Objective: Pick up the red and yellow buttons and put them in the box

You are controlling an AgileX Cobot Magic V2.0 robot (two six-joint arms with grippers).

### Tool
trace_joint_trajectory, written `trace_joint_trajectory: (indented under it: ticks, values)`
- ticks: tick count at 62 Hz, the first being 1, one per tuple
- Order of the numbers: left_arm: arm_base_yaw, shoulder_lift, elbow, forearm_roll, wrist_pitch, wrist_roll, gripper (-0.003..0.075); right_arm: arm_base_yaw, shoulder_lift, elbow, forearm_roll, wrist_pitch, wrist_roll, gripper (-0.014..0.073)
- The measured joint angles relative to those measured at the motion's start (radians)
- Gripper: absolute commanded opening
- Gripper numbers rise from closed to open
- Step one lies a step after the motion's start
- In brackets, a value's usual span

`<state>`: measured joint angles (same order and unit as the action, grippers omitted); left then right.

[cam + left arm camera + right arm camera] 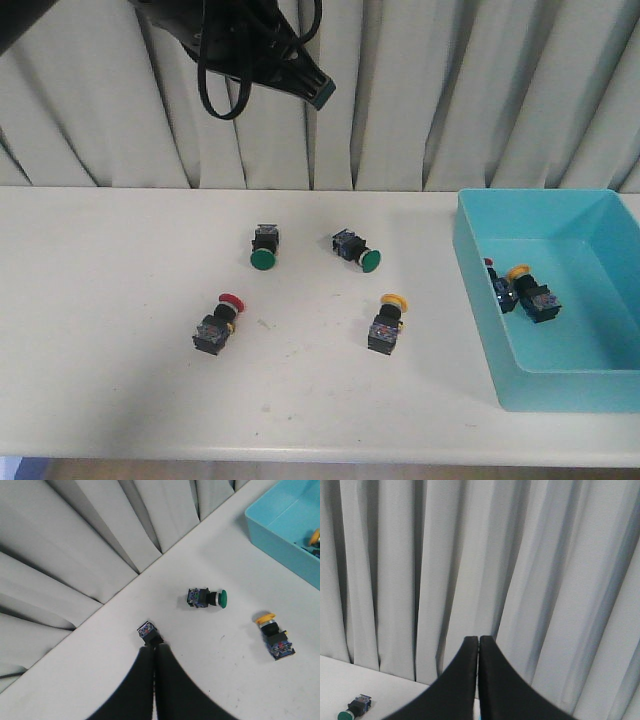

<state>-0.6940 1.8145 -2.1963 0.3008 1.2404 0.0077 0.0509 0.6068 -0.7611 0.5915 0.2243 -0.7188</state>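
A red button [220, 322] and a yellow button [388, 322] lie on the white table. The turquoise box [480, 300] stands at the right, with a red button [497, 280] and a yellow button [532, 292] inside. My left gripper [322, 92] hangs high above the table's back, shut and empty. In the left wrist view its shut fingers [145, 680] cover the cap of one button [149, 632]; the yellow button [274, 636] and the box [280, 525] also show. My right gripper [478, 639] is shut, empty, and faces the curtain.
Two green buttons [264, 248] [357, 250] lie at mid table; one shows in the left wrist view [207, 598] and one in the right wrist view [355, 706]. A grey pleated curtain [450, 90] hangs behind the table.
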Motion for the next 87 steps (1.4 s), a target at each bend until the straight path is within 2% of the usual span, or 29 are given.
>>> trace_joint_trajectory:
  ticks: [31,40,46,56,64,74,87]
  values:
    - [0.000,-0.002,0.000,0.008,0.006,-0.008,-0.0003,0.000,0.000,0.000,0.000,-0.001,0.000,-0.0006]
    - [0.000,-0.109,0.078,0.017,-0.062,-0.071,-0.0003,0.000,0.000,0.000,0.000,-0.001,0.000,-0.0006]
    - [0.000,-0.262,0.257,0.030,-0.193,-0.098,-0.0003,0.000,0.000,0.000,0.001,-0.001,0.000,-0.0006]
    - [0.009,-0.587,0.741,0.071,-0.570,-0.152,-0.0003,0.000,0.000,0.000,0.001,-0.001,0.000,-0.0006]
    - [0.104,-0.856,1.138,0.072,-0.839,-0.241,-0.0003,0.000,0.000,0.000,0.001,-0.001,0.000,-0.0006]
    - [0.288,-1.142,1.521,0.037,-0.951,-0.341,-0.0003,0.000,0.000,0.000,0.001,-0.001,0.000,-0.0006]
    - [0.514,-1.419,1.916,-0.083,-1.017,-0.272,-0.0003,0.000,0.000,0.000,0.001,-0.001,0.000,-0.0006]
